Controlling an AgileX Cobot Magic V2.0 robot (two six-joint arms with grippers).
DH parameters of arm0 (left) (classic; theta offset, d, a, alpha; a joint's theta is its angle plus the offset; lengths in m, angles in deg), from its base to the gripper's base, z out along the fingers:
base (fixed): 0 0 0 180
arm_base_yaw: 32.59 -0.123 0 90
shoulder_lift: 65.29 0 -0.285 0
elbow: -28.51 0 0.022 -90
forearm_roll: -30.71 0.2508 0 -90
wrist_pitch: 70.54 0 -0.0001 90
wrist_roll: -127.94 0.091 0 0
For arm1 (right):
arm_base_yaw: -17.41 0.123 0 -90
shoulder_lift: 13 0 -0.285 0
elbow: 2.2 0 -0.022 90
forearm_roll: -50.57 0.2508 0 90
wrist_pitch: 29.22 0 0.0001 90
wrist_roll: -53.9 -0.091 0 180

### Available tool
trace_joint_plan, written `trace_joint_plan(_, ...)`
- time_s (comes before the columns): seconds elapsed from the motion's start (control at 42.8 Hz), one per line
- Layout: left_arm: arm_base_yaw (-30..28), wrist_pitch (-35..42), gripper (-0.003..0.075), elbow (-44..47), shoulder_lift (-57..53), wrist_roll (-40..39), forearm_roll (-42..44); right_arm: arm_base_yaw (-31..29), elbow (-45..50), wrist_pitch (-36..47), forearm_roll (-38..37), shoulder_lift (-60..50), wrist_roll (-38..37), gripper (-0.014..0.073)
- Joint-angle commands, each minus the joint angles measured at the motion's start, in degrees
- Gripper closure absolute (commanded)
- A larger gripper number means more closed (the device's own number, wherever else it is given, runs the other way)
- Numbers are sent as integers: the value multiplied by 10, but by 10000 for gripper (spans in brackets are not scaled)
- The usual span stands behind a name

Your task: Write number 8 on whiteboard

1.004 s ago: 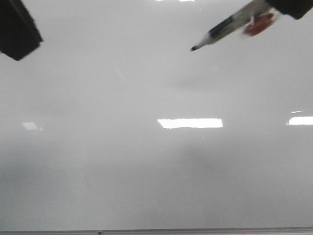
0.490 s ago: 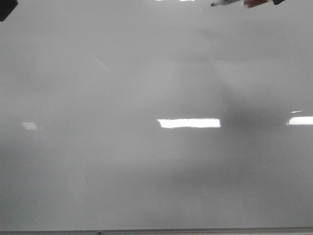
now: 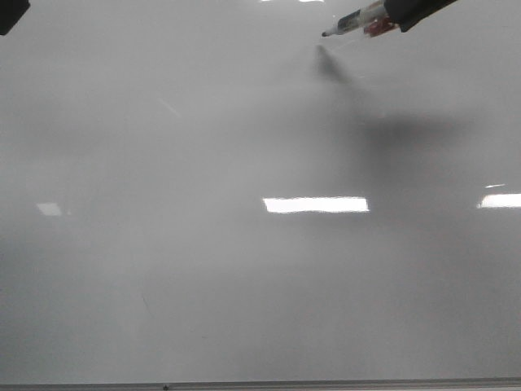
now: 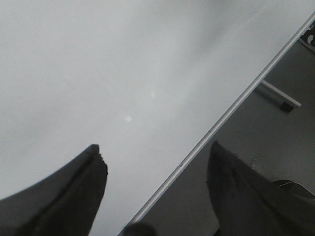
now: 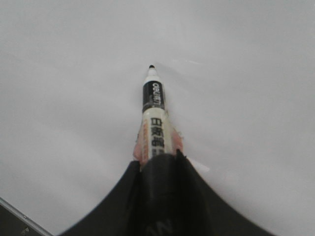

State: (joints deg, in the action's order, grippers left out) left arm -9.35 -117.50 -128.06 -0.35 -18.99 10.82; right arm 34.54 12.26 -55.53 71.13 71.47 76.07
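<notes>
The whiteboard (image 3: 244, 269) fills the front view, glossy pale grey and bare; no number 8 shows on it. My right gripper (image 3: 399, 15) at the top right edge is shut on a black-tipped marker (image 3: 354, 22), whose tip points left just above the board beside its shadow. In the right wrist view the marker (image 5: 155, 123) sticks out from the shut gripper (image 5: 157, 157) over the board (image 5: 74, 98). My left gripper (image 4: 155, 152) is open and empty over the board's edge strip (image 4: 236, 105); only a dark corner of it (image 3: 10, 12) shows in the front view.
Bright rectangular light reflections (image 3: 316, 204) lie across the board. The board's near edge strip (image 3: 260, 384) runs along the bottom of the front view. Past the edge in the left wrist view lies dark floor with a white bar (image 4: 278, 94).
The marker went up almost out of the front view, then came back down and left toward the board; its shadow now lies close under the tip. The left gripper moved up almost out of view.
</notes>
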Motion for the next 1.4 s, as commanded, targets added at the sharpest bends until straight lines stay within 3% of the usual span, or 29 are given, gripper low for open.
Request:
trace_joint_plan(0.0, -2, 32, 281, -15, -8, -6, -18, -1, -36, 29, 0, 9, 4, 663)
trace_joint_plan(0.233, -2, 32, 281, -15, -8, -6, -18, 9, -28, -35, -26, 47, 8, 663)
trace_joint_plan(0.444, -2, 32, 281, -15, -8, -6, -18, -16, 60, -16, -39, 26, -14, 662)
trace_joint_plan(0.584, -2, 32, 281, -15, -8, -6, -18, 11, 100, 29, -32, 34, -14, 662)
trace_joint_plan(0.77, -2, 32, 281, -15, -8, -6, -18, 37, 65, 56, -25, 64, -15, 662)
trace_joint_plan(1.051, -2, 29, 281, -15, -8, -6, -18, -17, 10, 15, -25, 63, -22, 662)
trace_joint_plan(1.191, -2, 33, 281, -15, -8, -6, -18, 11, -23, 4, -25, 67, -13, 662)
trace_joint_plan(1.377, -2, 33, 281, -15, -8, -6, -18, 28, -32, -79, -29, 51, -5, 662)
